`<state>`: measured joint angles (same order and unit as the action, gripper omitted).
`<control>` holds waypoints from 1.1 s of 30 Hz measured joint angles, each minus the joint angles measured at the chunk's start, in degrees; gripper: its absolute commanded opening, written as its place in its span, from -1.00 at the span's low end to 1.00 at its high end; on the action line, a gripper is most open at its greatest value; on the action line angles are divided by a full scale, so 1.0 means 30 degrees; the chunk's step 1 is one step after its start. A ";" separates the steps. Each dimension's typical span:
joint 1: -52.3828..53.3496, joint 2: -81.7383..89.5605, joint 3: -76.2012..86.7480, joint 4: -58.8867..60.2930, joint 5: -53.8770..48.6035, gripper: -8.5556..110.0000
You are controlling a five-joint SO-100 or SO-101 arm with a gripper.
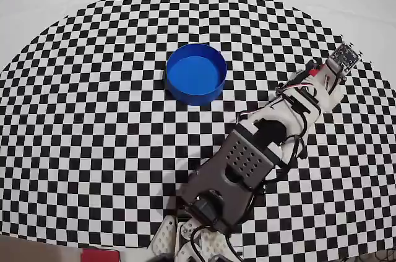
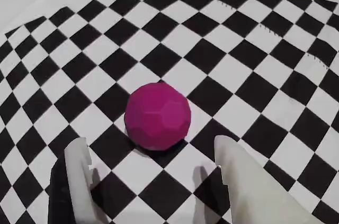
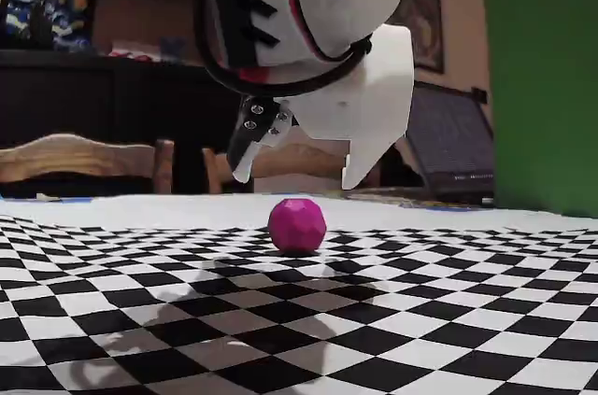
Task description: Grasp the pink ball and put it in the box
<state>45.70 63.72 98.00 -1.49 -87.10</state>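
The ball [image 2: 158,116] lies on the checkered surface [image 2: 254,49], not yet grasped. The claw [image 2: 153,173] is spread wide and empty, hanging above the ball, its fingers [image 3: 374,124] clear of it on either side in the fixed view. The box [image 1: 195,74] stands empty and well apart. In the overhead view the ball seems hidden under the arm. Everything is left: lowering, closing, carrying, dropping.

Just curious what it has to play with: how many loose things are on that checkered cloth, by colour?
Pink: 1, the pink ball, on the cloth under the open gripper.
Blue: 1, the box, a round tub with nothing in it.
Total: 2.
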 measured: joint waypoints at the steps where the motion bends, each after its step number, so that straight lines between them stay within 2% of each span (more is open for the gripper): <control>1: 0.0000 -0.0088 -0.0205 0.0117 0.0000 -0.40; 33: 0.0000 -0.3398 -0.4131 0.1436 0.0000 -0.40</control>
<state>45.70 53.53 85.61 2.81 -87.10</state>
